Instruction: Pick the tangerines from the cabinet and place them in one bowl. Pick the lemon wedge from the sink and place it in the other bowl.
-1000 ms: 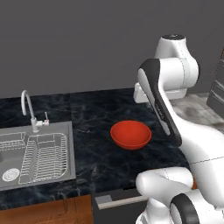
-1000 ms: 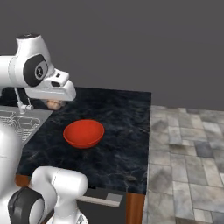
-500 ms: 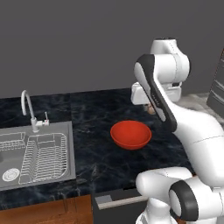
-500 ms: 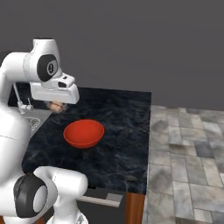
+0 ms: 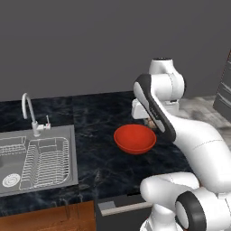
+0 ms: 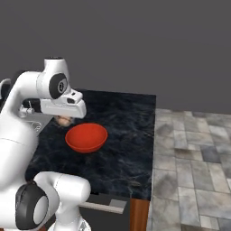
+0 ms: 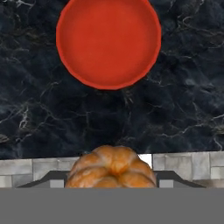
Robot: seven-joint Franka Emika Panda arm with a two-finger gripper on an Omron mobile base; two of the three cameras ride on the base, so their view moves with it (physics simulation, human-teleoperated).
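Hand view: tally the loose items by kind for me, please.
Glossy red round bowl on the black marble counter: 1
Orange-tan bread roll between the tool's tips: 1
Total: 2

The dark marble counter (image 5: 94, 149) is viewed from behind the arm, forward and down, from the left and from the right, the red bowl (image 5: 135, 139) being shared by both views, while the same bowl (image 7: 108, 43) is looked down on at closer range from the hand.
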